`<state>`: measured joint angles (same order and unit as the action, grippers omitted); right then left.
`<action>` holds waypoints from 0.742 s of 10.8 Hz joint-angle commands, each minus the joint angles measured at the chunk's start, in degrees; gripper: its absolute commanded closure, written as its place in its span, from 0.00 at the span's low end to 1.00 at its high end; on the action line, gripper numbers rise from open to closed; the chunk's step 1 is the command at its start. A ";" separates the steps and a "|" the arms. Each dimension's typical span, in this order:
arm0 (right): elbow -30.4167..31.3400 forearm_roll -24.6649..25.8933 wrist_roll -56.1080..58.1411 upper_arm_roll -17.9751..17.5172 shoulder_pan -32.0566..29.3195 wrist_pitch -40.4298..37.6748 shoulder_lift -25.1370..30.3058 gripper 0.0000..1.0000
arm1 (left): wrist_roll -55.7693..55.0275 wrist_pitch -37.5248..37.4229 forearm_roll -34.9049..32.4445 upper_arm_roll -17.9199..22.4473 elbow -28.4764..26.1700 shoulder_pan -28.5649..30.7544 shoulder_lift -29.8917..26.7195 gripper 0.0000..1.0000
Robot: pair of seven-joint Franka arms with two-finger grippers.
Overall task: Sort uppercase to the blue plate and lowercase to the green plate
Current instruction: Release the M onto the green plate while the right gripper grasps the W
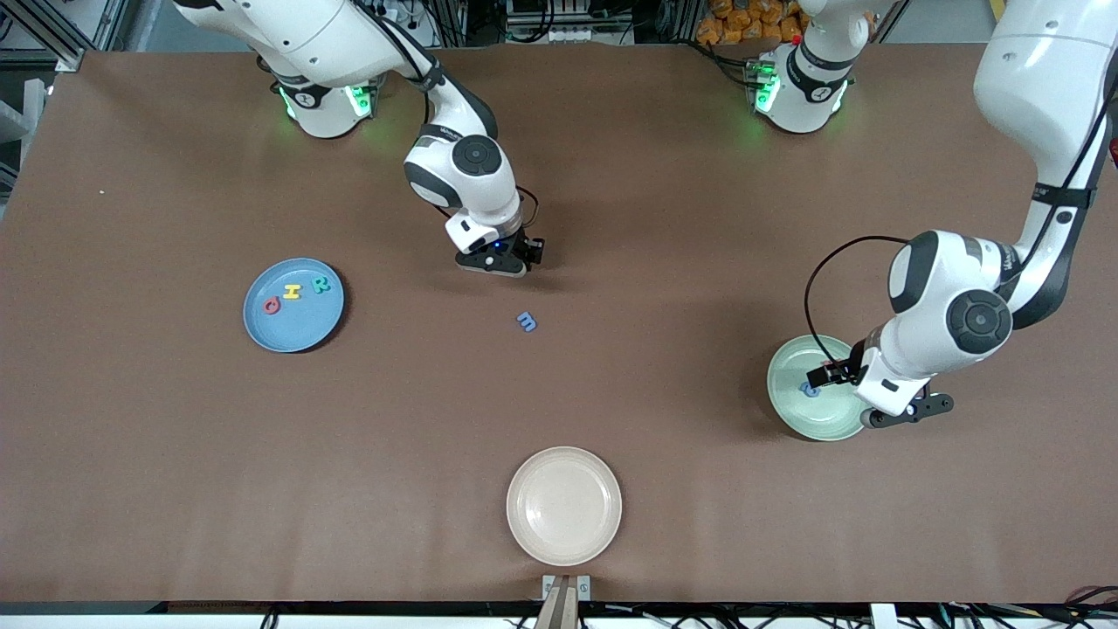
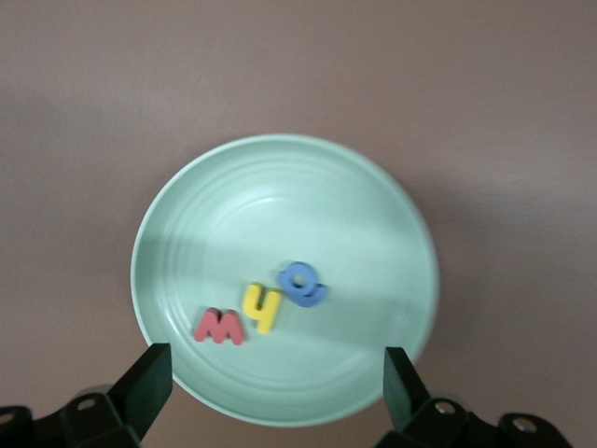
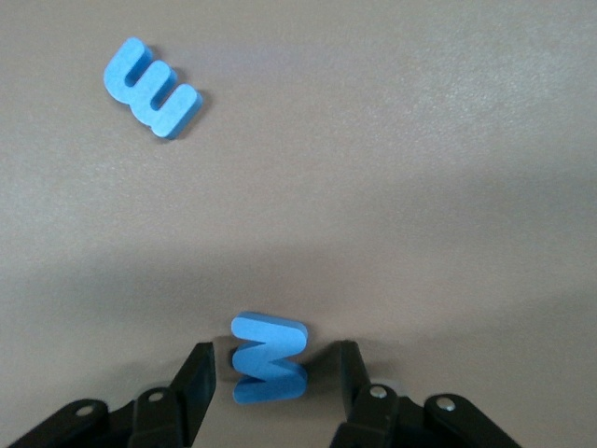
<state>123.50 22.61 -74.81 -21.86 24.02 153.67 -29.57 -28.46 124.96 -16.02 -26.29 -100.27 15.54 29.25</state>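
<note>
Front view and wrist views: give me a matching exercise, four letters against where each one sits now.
Letters:
1. teal R
2. yellow h
3. small blue m
4. blue W

Places:
a. on the green plate
b. between the fingers of the right gripper
c. on the blue plate
d. alone on the table

Pairs: 1-c, 2-a, 3-d, 4-b

We see bare brown surface (image 1: 699, 262) all around the small blue m (image 1: 527, 321), while the right hand (image 1: 498, 262) straddles a blue W (image 3: 269, 355), its fingers (image 3: 198, 373) apart.
</note>
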 commanded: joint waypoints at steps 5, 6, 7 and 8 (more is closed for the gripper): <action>-1.33 1.99 -2.35 -0.20 -0.11 0.13 -1.11 0.58 | -6.06 -9.56 0.72 -10.61 6.92 -0.34 -2.88 0.00; -1.33 2.00 -2.35 -0.20 0.15 0.13 -1.28 0.58 | -7.47 -9.56 0.72 -11.06 7.36 -0.51 -2.79 0.00; -1.33 2.17 -2.35 -0.20 0.33 0.13 -1.37 0.58 | -7.57 -9.56 0.64 -11.06 7.45 -0.78 -2.79 0.00; -1.33 2.26 -2.35 -0.20 0.33 0.05 -1.37 0.65 | -7.57 -9.56 0.64 -11.06 7.45 -0.78 -2.79 0.00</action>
<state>123.03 22.85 -75.21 -21.89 24.13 153.73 -29.93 -35.23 116.72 -15.96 -37.18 -93.82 14.82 26.36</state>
